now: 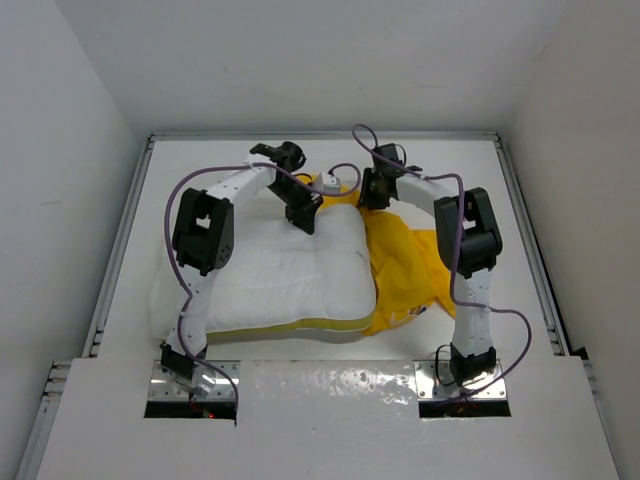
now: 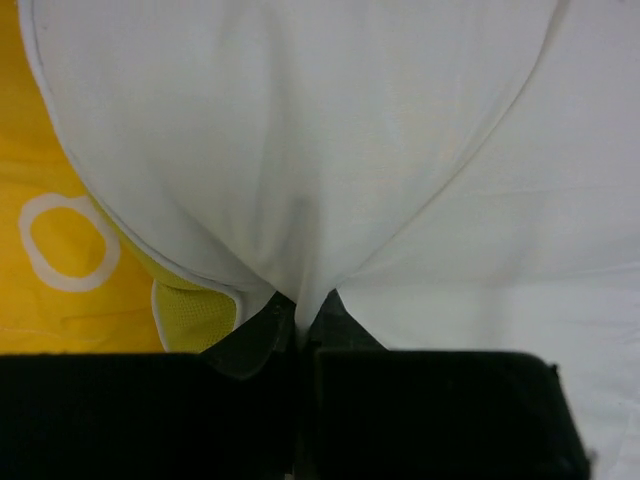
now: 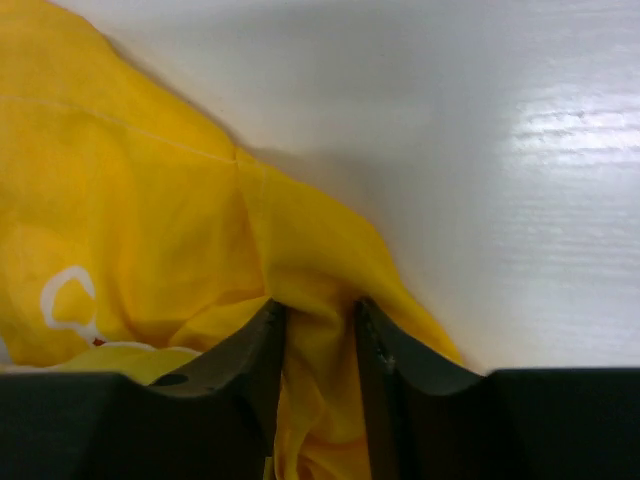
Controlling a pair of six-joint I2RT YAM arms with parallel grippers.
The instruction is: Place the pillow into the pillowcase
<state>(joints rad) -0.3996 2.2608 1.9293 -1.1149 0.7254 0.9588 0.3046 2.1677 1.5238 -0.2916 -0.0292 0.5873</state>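
Note:
The white pillow (image 1: 290, 280) lies left of centre on the table, a yellow band along its near edge. My left gripper (image 1: 303, 215) is at its far edge, shut on a pinched fold of the white pillow cover (image 2: 303, 310); the fold rises between the two fingers. The yellow pillowcase (image 1: 410, 270) lies crumpled to the right of the pillow and partly under it, and shows beside the pillow (image 2: 60, 250) in the left wrist view. My right gripper (image 1: 375, 195) is at the pillowcase's far end. Its jaws are narrowly apart, with a bunched fold of the yellow pillowcase (image 3: 318, 330) filling the gap and touching both fingers.
The white table (image 3: 520, 150) runs on to the right of the pillowcase. Raised rails (image 1: 530, 250) border the table left, right and far. A purple cable (image 1: 350, 168) loops between the two wrists above the far edge of the pillow.

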